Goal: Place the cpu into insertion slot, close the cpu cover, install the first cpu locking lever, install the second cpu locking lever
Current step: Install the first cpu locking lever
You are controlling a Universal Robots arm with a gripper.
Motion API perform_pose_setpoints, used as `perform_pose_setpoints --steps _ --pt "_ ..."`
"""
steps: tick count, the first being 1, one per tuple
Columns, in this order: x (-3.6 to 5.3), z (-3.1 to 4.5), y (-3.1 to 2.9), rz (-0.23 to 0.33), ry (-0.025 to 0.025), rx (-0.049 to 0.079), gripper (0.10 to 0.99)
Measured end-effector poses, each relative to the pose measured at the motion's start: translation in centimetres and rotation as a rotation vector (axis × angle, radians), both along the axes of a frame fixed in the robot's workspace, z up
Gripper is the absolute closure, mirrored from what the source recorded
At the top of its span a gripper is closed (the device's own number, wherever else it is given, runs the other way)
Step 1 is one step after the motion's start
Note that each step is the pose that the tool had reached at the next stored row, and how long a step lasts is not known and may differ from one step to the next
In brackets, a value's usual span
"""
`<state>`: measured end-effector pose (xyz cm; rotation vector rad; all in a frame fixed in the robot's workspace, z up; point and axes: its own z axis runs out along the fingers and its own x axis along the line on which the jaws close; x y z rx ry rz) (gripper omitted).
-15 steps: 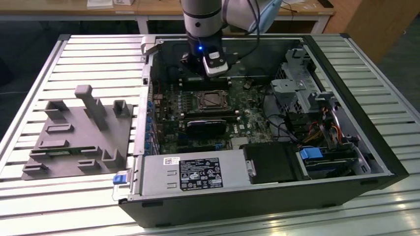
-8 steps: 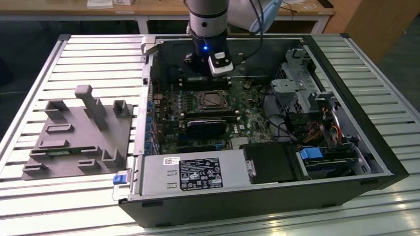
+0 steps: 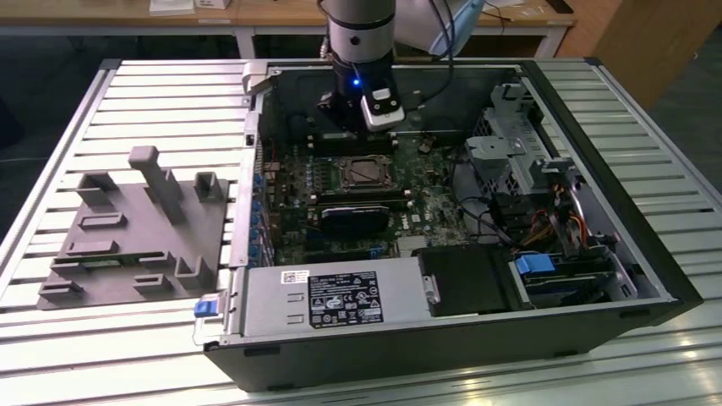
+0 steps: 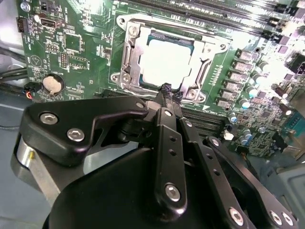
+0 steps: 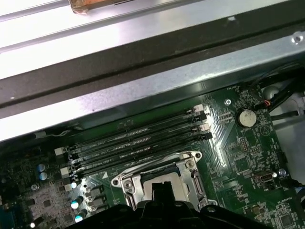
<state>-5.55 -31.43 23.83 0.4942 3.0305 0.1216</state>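
The closed, empty claw [image 4: 167, 93] is hovering at the cpu cover's [image 4: 167, 61] far edge (cpu [image 4: 167, 62] already seated), positioned for the levers.

Over the silver square cpu cover [image 4: 164, 59] with the pale metal-topped cpu [image 4: 167, 61] in its cut-out, the way from above is taken by the black gripper [image 4: 166, 90], its tip at the frame's edge. 4 long black memory slots [image 5: 138, 140] run close along 1 side. The dark round-edged block [image 3: 355, 218] crowds another, with grey drive cages [image 3: 525, 165] and cables at the exterior view's right.
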Motion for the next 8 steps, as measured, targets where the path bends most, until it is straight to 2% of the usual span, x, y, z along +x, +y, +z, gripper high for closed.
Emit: perform_pose_setpoints --steps 8 --pt "0.00 0.00 -0.68 0.009 0.0000 -0.001 0.984"
